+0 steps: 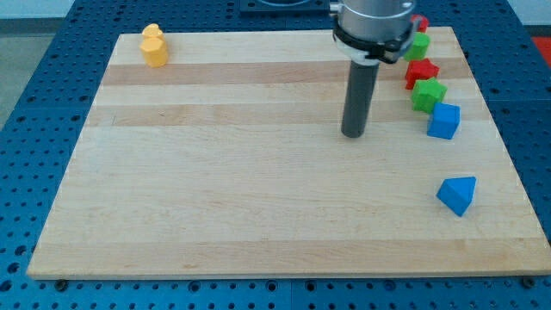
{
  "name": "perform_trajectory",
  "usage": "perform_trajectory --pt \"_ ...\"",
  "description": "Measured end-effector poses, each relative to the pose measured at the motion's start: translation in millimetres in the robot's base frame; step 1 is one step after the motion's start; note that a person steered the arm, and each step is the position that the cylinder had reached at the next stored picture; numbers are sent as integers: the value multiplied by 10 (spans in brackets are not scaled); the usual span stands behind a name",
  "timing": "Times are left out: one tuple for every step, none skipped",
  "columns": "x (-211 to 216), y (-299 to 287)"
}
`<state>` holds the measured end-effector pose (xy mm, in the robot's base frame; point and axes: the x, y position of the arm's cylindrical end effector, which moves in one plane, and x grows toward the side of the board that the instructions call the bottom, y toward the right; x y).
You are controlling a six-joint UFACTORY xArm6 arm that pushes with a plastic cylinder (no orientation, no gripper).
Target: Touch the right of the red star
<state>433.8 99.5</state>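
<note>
Red star (421,71) well right of tool tip (353,134), apart; no jaws, nothing held.

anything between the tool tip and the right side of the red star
Yes. My tip sits on bare board to the view's left of the red star, so the star itself lies between the tool and its right side. A green star crowds it just below and a green block just above, leaving no direct path.
</note>
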Motion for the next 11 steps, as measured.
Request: perform_trajectory --pt "231 189" --pt "281 626" --pt "347 1175" --pt "268 1654" --pt "80 2020" --pt "-311 2139" --pt "-772 2135" --pt "-1171 2050" --pt "-1268 1688" --pt "-1262 1413" --pt "-1249 1232"
